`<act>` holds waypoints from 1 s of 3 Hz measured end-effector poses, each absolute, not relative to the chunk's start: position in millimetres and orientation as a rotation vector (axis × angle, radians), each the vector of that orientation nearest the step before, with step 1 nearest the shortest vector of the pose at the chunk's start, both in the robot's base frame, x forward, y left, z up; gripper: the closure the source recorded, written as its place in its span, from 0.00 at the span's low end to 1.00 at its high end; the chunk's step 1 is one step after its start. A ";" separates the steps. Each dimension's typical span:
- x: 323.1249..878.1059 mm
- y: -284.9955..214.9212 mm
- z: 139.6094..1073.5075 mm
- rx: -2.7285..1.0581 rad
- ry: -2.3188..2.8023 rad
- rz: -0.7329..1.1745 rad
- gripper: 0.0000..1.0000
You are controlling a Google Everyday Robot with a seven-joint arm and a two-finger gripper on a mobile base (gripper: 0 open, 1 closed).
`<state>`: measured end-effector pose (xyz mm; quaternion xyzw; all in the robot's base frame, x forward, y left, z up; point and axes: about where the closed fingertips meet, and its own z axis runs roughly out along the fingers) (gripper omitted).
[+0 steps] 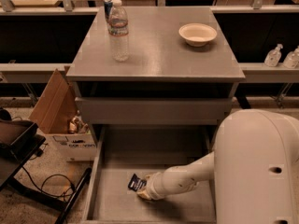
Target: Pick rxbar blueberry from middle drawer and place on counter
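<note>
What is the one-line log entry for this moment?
stage: pick | gripper: in drawer, at bar | bar: in drawer, not on counter | counter: bottle, bowl

the snack bar (135, 184) is small and flat, in a dark wrapper with pale print. it lies at a slant on the bare bottom of the drawer (113, 203), left of the middle. the gripper (144, 193) is down inside the drawer, right against the bar's right-hand end. the drawer is wide, shallow grey metal with low side walls, and it stands pulled out at the foot of the cabinet. the bench (159, 55) is the cabinet's flat grey metal top, well above the bar.
</note>
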<state>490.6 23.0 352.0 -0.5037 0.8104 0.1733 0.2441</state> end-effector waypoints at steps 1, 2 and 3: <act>483.1 11.9 380.5 -1.406 2.184 0.495 1.00; 511.7 10.8 490.1 -1.492 1.969 0.429 1.00; 534.3 14.9 625.9 -1.481 1.779 0.401 1.00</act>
